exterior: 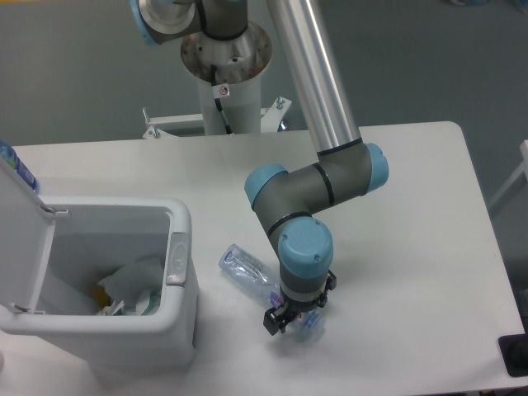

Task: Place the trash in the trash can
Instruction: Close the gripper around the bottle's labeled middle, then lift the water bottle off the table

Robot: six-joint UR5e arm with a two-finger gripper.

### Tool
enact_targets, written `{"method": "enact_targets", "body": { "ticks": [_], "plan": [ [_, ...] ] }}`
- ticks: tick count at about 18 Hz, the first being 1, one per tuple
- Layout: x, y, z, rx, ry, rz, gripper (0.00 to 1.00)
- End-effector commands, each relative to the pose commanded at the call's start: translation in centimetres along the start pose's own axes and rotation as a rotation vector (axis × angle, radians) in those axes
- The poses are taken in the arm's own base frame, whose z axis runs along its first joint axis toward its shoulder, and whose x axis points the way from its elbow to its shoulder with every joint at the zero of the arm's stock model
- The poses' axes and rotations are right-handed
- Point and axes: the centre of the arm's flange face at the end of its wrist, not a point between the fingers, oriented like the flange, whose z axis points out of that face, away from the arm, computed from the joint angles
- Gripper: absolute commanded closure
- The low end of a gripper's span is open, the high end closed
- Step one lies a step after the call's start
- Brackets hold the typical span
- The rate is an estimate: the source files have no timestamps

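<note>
The clear crushed plastic bottle, one piece of the trash, lies on the white table, slanting from upper left to lower right. Its purple-red label end is partly hidden under the arm's wrist. My gripper is down at that end, with a dark finger showing on the bottle's near side. The wrist hides the gap, so its state is unclear. The trash can stands at the left with its lid flipped open. Inside it lies a crumpled white wrapper with a green streak.
The arm's base column rises behind the table's far edge. A blue-capped object peeks out behind the bin's lid at the far left. A dark object sits at the table's lower right corner.
</note>
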Motion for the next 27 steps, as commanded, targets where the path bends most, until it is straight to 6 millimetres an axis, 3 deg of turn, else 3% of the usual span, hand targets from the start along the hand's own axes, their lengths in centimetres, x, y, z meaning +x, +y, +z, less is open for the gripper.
{"method": "enact_targets", "body": {
  "ticks": [3,10,16,19,23,27],
  "plan": [
    [0.0,0.0,-0.1,0.001,0.0,-0.006,0.3],
    [-0.1,0.2,-0.6,0.006,-0.006,-0.005,0.33],
    [-0.3,-0.1,-3.9,0.054,0.005,-0.003,0.33],
    [-1.0,-0.9,-9.3,0.135,0.032,-0.019,0.33],
    [-4.2,-4.2,-22.0,0.342,0.13,-0.129,0.33],
    [-4.0,-5.6,-30.6,0.476,0.278,-0.156,0.33]
  ]
}}
